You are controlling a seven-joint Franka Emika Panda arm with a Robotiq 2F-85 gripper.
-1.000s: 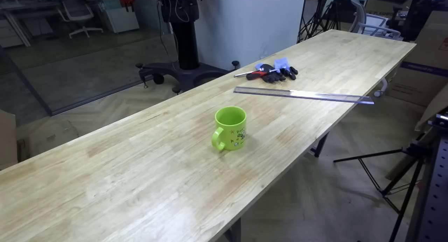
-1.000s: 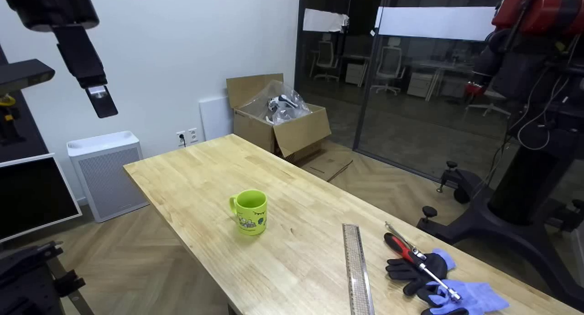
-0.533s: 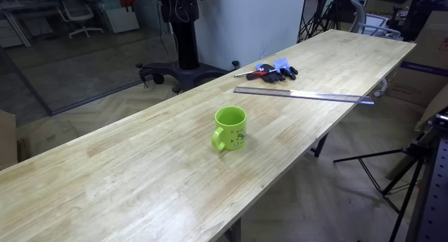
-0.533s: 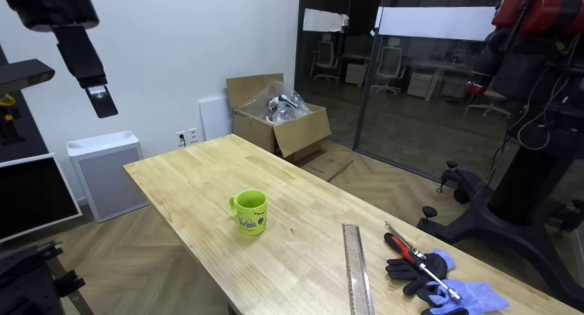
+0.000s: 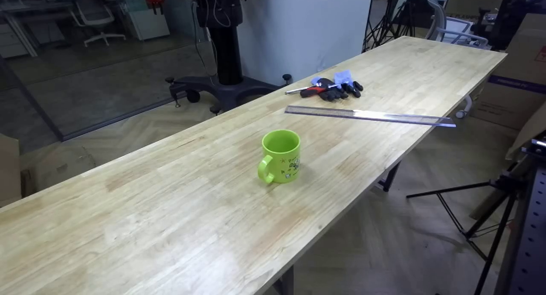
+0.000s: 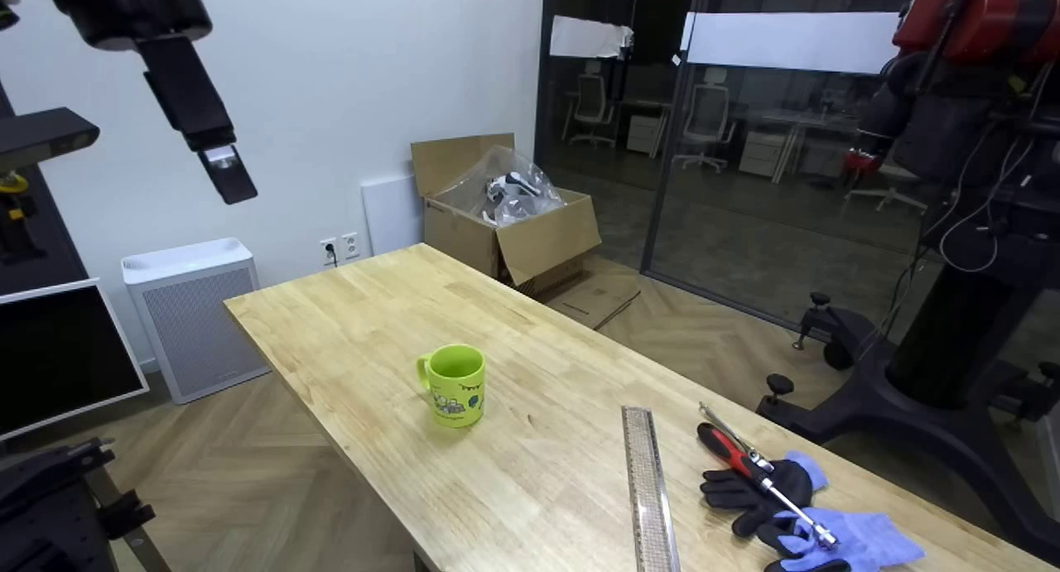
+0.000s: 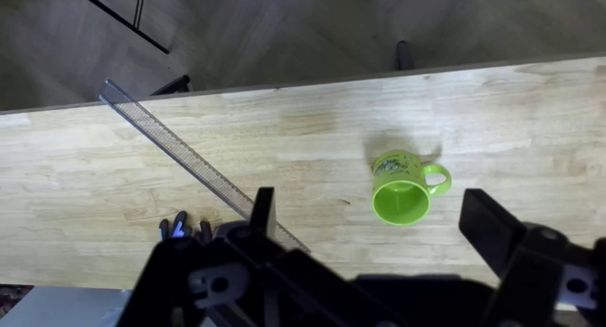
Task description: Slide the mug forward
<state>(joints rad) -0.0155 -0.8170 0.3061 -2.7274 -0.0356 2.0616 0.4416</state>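
Note:
The lime-green mug (image 5: 281, 158) stands upright on the wooden table (image 5: 170, 209), with small printed drawings on its side and a loop handle. It also stands there in an exterior view (image 6: 457, 394). In the wrist view the mug (image 7: 400, 190) lies in line with the space between the fingers, its handle towards the right finger (image 7: 490, 230). My gripper (image 7: 370, 199) is open and holds nothing. In an exterior view my gripper (image 6: 232, 179) hangs at the upper left, well above the table and apart from the mug; only one finger shows clearly.
A clear ruler (image 5: 367, 116) lies across the table, its end over the edge. Dark and blue gloves (image 6: 770, 489) with a red-handled ratchet tool (image 6: 733, 452) lie beyond it. An open cardboard box (image 6: 464, 233) stands on the floor past the table's end.
My gripper has moved to the right and slightly up in an exterior view over the last half second. Before that it was still. The mug has not moved.

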